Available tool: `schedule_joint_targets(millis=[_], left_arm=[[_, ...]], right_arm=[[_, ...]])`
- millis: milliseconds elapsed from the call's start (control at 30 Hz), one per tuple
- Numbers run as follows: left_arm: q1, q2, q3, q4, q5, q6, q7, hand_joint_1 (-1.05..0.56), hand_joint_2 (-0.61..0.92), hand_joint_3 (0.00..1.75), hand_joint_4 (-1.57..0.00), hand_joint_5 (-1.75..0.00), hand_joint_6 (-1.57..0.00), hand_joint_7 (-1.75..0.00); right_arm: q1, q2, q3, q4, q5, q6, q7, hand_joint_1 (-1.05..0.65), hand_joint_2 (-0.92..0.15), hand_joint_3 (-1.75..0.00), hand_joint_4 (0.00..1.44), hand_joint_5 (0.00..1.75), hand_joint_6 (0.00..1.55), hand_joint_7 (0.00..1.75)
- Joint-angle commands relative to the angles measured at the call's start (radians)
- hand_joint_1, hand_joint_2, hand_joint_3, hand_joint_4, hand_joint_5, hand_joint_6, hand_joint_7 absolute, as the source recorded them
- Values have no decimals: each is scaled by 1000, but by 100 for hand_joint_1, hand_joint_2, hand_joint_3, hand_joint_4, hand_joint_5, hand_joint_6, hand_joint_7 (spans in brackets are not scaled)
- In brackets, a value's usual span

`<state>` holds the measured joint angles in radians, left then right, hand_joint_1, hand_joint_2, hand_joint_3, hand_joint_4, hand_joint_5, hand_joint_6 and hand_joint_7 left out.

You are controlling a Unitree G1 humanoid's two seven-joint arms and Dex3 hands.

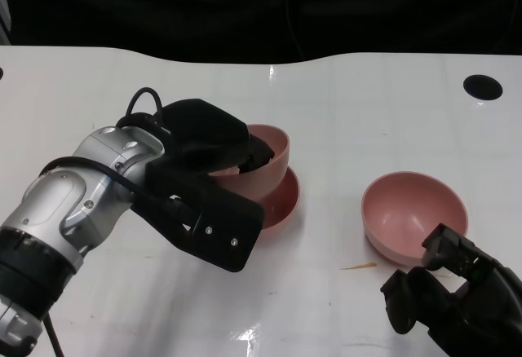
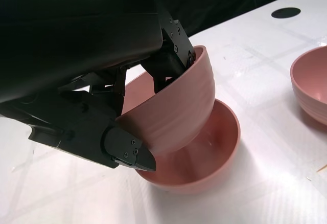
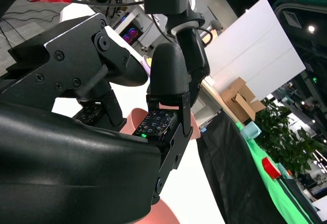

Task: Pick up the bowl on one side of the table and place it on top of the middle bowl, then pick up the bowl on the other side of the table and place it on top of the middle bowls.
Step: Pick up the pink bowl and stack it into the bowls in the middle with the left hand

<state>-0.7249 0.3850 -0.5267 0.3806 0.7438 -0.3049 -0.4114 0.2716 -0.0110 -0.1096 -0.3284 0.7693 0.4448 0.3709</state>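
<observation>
Well, no legible txt: pink bowls (image 1: pixel 412 210)

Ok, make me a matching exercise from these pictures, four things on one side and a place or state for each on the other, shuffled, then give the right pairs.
Things:
1. tilted bowl
2. middle bowl
3. right-side bowl
4. left hand

Places or states:
A. stands alone on the table, just beyond the right hand
B. grips a bowl by its rim
C. sits flat on the table with another bowl leaning into it
D. held at a slant, lower edge inside another bowl

Pairs: 1-D, 2-C, 3-A, 4-B
</observation>
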Motion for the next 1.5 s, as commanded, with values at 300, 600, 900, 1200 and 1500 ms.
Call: schedule_joint_targets(millis=[300,600,900,1200,1500], left_arm=[[-3,-11,-32,35,18,-26,13,-23,92,7,-81,-138,-104,-32],[-3,-19,-43,40,16,-28,8,-23,92,8,-72,-165,-106,-47],[9,-18,-46,36,19,-30,24,-20,92,11,-69,-175,-69,-125],[20,-11,-44,43,29,-65,78,-19,91,6,-70,-175,-66,-130],[56,16,-36,-16,45,-37,60,-83,92,34,-49,-5,-65,-1]], right_arm=[[15,10,19,-24,-21,-25,-13,-6,-51,-114,82,175,78,146],[19,7,27,-40,-11,-15,-32,-6,-50,-115,83,175,80,144],[17,6,26,-34,-7,-21,-17,-5,-50,-114,83,175,81,142],[21,9,28,-43,-9,-19,-30,-5,-50,-115,83,175,82,142],[18,2,22,-39,3,-16,-19,-4,-50,-118,83,175,82,141]])
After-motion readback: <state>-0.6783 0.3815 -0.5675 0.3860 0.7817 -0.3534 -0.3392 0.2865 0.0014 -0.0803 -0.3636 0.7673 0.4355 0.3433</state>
